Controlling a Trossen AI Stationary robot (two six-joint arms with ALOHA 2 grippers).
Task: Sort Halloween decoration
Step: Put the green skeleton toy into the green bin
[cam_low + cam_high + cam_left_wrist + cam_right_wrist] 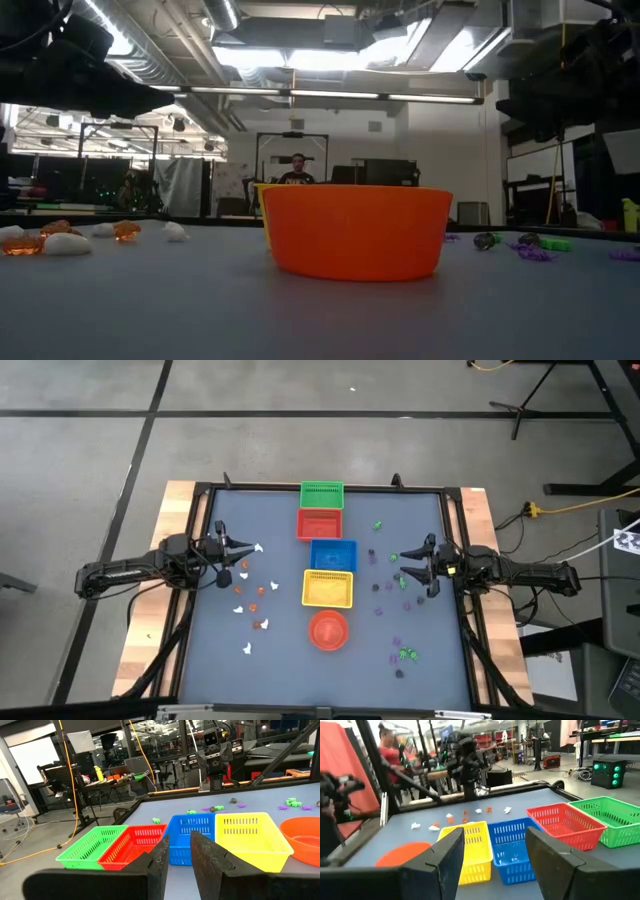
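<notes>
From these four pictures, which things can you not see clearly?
- Baskets' insides: high view too small; low view, the orange bowl hides all but a yellow basket edge.
- Trinket shapes: white and orange trinkets and purple and green trinkets are only specks.
- Left pincer: nearly closed; any held piece is not visible.

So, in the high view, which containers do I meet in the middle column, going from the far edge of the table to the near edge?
green basket → red basket → blue basket → yellow basket → round orange bowl

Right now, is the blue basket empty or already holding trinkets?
Empty: the blue basket shows only bare mesh floor in the right wrist view, and nothing inside from overhead.
</notes>
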